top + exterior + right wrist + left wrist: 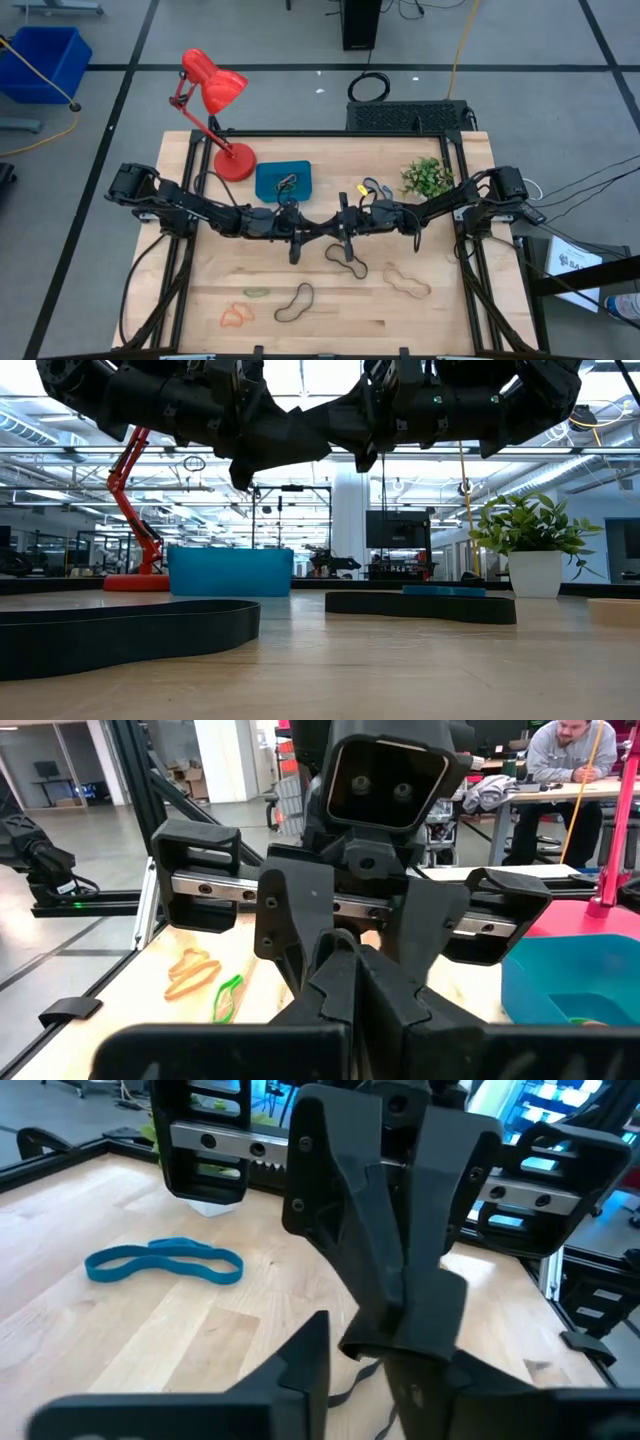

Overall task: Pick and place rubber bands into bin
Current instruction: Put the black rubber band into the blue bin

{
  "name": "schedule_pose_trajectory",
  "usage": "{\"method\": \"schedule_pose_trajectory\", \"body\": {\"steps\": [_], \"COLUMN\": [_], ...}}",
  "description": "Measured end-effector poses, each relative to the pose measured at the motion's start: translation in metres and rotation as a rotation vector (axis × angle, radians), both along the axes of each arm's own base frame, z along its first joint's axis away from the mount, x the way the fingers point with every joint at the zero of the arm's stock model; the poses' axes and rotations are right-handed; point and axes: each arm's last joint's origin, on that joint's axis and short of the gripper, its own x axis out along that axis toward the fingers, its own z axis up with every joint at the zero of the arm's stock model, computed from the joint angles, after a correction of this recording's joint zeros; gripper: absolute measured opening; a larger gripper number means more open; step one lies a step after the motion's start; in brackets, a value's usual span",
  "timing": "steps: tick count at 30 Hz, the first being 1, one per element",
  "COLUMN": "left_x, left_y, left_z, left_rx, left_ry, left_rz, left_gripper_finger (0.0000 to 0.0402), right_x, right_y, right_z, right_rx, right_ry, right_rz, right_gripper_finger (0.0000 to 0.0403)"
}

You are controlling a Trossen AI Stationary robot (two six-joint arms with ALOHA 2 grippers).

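Observation:
The teal bin stands at the table's far middle beside the red lamp's base, with a few bands inside. Loose rubber bands lie flat on the wood: black, black, tan, green, orange and blue. My two grippers meet nose to nose above the table's middle. My left gripper is nearly shut, and its fingers are slightly apart. My right gripper is shut, and its fingers stand between the left gripper's fingers. I see no band hanging from either gripper.
A red desk lamp stands at the far left and a potted plant at the far right. The black band lies below the grippers toward the near edge. A person sits at a desk in the room beyond.

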Motion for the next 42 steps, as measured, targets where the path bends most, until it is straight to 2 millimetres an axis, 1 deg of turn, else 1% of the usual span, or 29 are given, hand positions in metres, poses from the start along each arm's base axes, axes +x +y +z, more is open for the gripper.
{"method": "schedule_pose_trajectory", "body": {"steps": [5, 9, 11, 16, 19, 24, 28, 31, 34, 38, 42], "left_x": [0.001, 0.001, 0.001, 0.001, 0.001, 0.000, 0.000, 0.000, 0.000, 0.000, 0.000], "left_y": [-0.001, -0.002, -0.002, -0.002, -0.002, -0.002, -0.002, -0.002, -0.002, -0.002, -0.001], "left_z": [0.003, 0.003, 0.003, 0.003, 0.003, 0.002, 0.001, 0.001, 0.001, -0.001, -0.001], "left_rx": [-0.016, -0.007, 0.006, 0.010, 0.020, 0.029, 0.034, 0.035, 0.037, 0.040, 0.044], "left_ry": [-0.029, -0.034, -0.034, -0.030, -0.031, -0.017, -0.016, -0.014, -0.009, 0.008, 0.015], "left_rz": [-0.048, -0.068, -0.070, -0.066, -0.069, -0.070, -0.071, -0.072, -0.073, -0.070, -0.047], "left_gripper_finger": [0.0047, 0.0014, 0.0010, 0.0022, 0.0010, 0.0017, 0.0008, 0.0011, 0.0011, 0.0009, 0.0013], "right_x": [0.000, 0.000, 0.000, 0.000, 0.000, 0.000, 0.000, 0.000, 0.000, -0.003, -0.011], "right_y": [-0.001, -0.001, -0.001, -0.001, -0.001, -0.001, -0.002, -0.002, -0.002, -0.002, -0.003], "right_z": [-0.001, 0.000, -0.001, -0.001, 0.000, -0.001, -0.001, -0.001, -0.002, 0.001, 0.008], "right_rx": [-0.020, -0.019, -0.020, -0.019, -0.021, -0.025, -0.026, -0.026, -0.027, -0.032, -0.041], "right_ry": [0.005, 0.008, 0.009, 0.011, 0.006, 0.009, 0.008, 0.008, 0.016, 0.049, 0.124], "right_rz": [-0.045, -0.044, -0.044, -0.045, -0.046, -0.049, -0.050, -0.053, -0.054, -0.052, -0.046], "right_gripper_finger": [0.0000, 0.0000, 0.0000, 0.0000, 0.0007, 0.0040, 0.0086, 0.0122, 0.0149, 0.0168, 0.0173]}}
